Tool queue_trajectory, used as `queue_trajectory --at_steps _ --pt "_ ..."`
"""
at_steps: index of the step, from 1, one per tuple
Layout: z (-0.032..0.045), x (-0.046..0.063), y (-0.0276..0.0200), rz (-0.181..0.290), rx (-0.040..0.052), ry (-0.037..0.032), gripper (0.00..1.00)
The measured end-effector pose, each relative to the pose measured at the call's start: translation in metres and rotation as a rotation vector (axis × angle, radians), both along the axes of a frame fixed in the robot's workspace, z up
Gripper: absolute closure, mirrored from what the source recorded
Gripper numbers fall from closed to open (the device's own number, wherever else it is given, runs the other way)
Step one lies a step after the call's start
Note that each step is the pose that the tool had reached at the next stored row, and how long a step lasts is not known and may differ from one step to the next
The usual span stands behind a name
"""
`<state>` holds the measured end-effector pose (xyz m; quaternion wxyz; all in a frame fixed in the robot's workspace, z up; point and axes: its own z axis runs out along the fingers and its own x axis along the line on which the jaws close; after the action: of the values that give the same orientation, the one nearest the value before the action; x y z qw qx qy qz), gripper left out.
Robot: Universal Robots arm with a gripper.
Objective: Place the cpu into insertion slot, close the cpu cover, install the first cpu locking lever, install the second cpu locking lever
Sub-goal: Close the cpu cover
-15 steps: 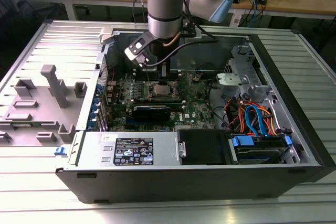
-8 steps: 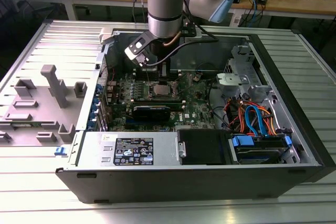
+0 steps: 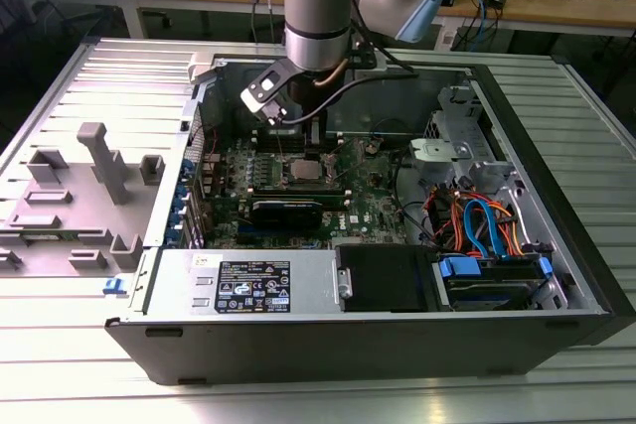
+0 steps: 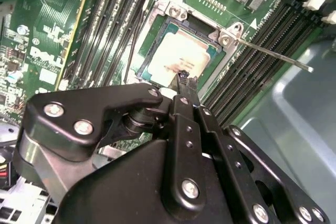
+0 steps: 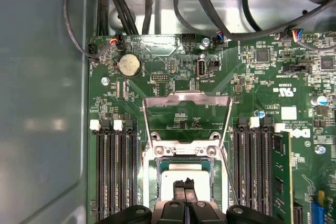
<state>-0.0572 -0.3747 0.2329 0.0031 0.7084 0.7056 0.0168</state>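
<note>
The cpu (image 4: 181,56), a small grey square chip, lies flat in the insertion slot (image 4: 157,43) on the green motherboard; it is also visible in the first wrist view (image 5: 184,171) and the exterior view (image 3: 303,168). My gripper (image 5: 184,188) is shut, with its black fingertips (image 4: 184,77) pressed together right over the chip's near edge. The cpu cover (image 5: 187,96), a silver frame with a window, stands swung up from the slot. One thin locking lever (image 4: 273,53) sticks out sideways, unlatched, over the memory slots.
Long black memory slots (image 5: 113,171) flank the socket on both sides. Loose cables (image 5: 210,3) run along the case wall behind the board. In the exterior view a power supply (image 3: 248,285) and a drive cage with orange and blue cables (image 3: 487,230) fill the case's near side. Grey fixtures (image 3: 89,196) stand outside.
</note>
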Motion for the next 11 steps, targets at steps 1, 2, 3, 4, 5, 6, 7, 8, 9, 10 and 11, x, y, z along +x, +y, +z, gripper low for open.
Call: queue_trajectory --at_steps 1,2,3,4,5,6,7,8,9,10,11 --pt "0.0012 0.0001 0.0000 0.001 0.0001 -0.0001 0.89" --pt "0.0012 0.0000 0.0000 0.002 0.0002 -0.0001 0.89" --pt "0.0012 0.0001 0.0000 0.006 0.0002 -0.0001 0.89" --pt "0.0012 0.0001 0.0000 0.014 0.0002 -0.0001 0.89" --pt "0.0013 0.0001 0.0000 0.028 0.0000 0.0000 0.89" --pt "0.0013 0.0000 0.0000 0.031 0.0000 -0.0001 0.89" --pt "0.0013 0.0001 0.0000 0.031 0.0001 -0.0001 0.89" --pt "0.0020 0.0000 -0.0001 0.031 -0.0002 0.0001 0.89" --pt "0.0031 0.0000 -0.0001 0.031 -0.0002 0.0001 0.89" --pt "0.0050 0.0001 0.0000 0.031 0.0000 0.0000 0.89" --pt "0.0067 0.0000 0.0000 0.031 0.0000 0.0000 0.89"
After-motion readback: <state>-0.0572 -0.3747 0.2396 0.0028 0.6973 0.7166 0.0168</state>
